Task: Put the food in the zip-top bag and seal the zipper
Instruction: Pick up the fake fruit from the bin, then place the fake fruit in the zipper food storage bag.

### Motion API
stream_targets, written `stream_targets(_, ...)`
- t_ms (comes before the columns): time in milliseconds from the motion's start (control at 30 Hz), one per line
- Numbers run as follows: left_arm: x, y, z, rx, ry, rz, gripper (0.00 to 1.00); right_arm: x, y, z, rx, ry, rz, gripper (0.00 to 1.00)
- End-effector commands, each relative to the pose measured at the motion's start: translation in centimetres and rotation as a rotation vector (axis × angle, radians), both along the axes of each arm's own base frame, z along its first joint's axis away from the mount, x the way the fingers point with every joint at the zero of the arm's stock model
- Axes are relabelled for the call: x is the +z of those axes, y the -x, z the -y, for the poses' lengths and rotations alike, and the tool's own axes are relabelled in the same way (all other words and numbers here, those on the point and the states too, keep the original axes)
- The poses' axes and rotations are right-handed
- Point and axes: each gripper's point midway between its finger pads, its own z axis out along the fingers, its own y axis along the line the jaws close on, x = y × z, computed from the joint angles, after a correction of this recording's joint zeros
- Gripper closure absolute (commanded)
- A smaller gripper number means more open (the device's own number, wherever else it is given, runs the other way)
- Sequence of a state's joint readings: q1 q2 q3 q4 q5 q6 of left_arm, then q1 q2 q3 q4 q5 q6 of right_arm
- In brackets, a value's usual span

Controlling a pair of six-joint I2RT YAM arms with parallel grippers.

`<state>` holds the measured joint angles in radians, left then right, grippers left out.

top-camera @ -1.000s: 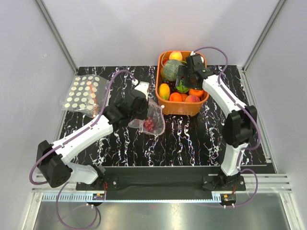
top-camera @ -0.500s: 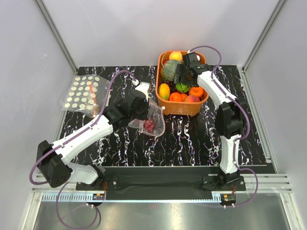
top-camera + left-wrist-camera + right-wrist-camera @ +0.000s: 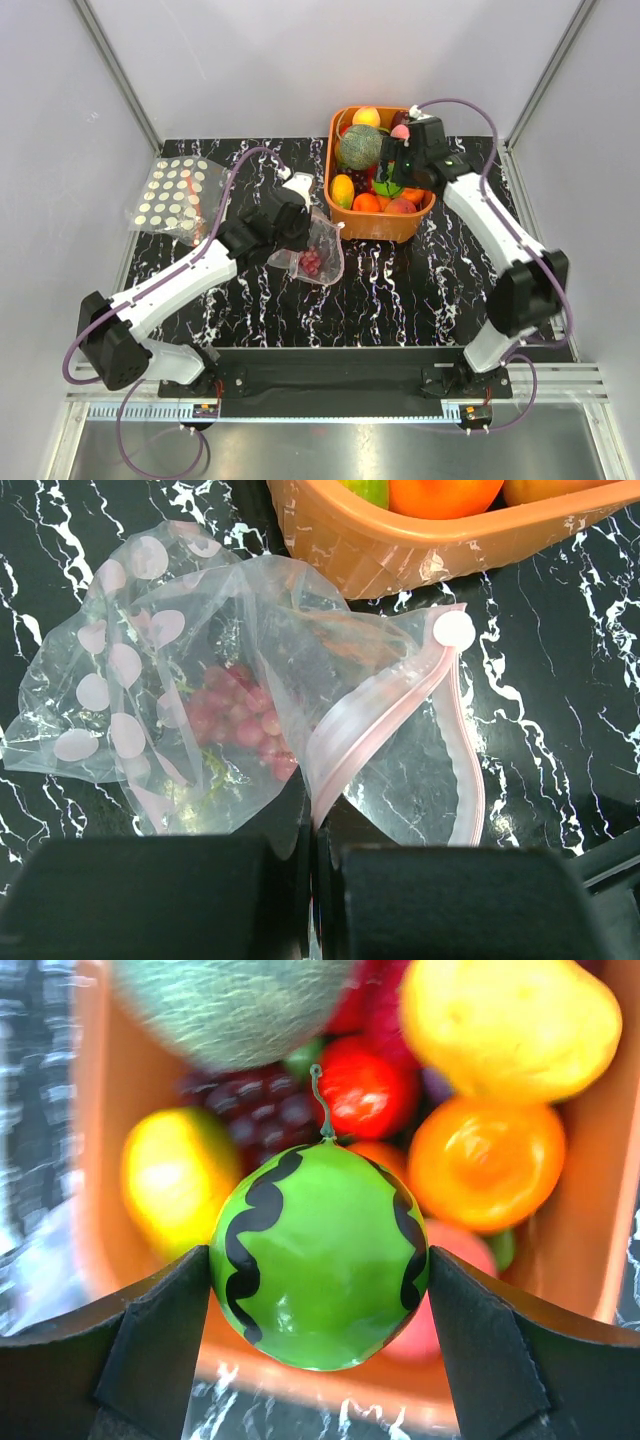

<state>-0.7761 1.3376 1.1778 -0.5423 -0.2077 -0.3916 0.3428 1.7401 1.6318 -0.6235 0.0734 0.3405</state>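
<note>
The zip-top bag [image 3: 318, 256], clear with pale pink dots, lies on the black marbled table left of the basket. It holds red grapes [image 3: 238, 720]. Its pink zipper [image 3: 372, 728] stands open in a loop. My left gripper [image 3: 318, 825] is shut on the bag's mouth edge, and also shows in the top view [image 3: 292, 228]. My right gripper [image 3: 320, 1260] is shut on a small green toy watermelon [image 3: 320, 1255] with black stripes. It holds it above the orange basket [image 3: 378, 226], as the top view shows [image 3: 388, 180].
The basket [image 3: 590, 1210] holds a netted melon [image 3: 360, 147], an orange [image 3: 487, 1165], a yellow fruit [image 3: 505, 1015], a mango [image 3: 343, 189] and others. A clear bag with cream dots and an orange-red strip [image 3: 172, 196] lies at the table's far left.
My right arm has swung outward and lifted over the basket, with the green watermelon between its fingers. The left arm and the bag have not moved.
</note>
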Motion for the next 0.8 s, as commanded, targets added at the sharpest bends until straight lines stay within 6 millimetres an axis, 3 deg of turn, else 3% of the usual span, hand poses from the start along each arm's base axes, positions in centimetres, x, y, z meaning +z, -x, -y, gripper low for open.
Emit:
stream_targets(0,2.8,-0.8,1.1,-0.025,0.058,0.05,1.0,6.3,2.8,-1.7,0.13,-0.14,0.149,0.28)
stream_targets(233,3.7,-1.3,0.7,-0.008,0.038,0.07,1.0,9.0,10.9,-4.7,0.317,-0.288,0.21,0.28)
stream_targets(367,4.4,-1.5,0.3,0.004,0.028,0.084,1.0,10.0,16.3,-8.8,0.494,-0.325,0.211,0.29)
stream_targets(467,4.9,-1.4,0.1,0.007,0.031,0.087,1.0,9.3,18.8,-10.9,0.556,-0.344,0.186,0.3)
stream_targets(567,5.2,-1.3,0.0,0.014,0.051,0.091,1.0,8.2,19.3,-11.6,0.538,-0.376,0.187,0.32)
stream_targets(600,5.5,-1.2,0.1,0.011,0.067,0.098,1.0,8.8,19.3,-12.2,0.537,-0.415,0.212,0.32)
stream_targets(767,5.7,-0.9,0.9,-0.014,0.102,0.072,1.0,6.4,20.0,-13.3,0.546,-0.434,0.178,0.32)
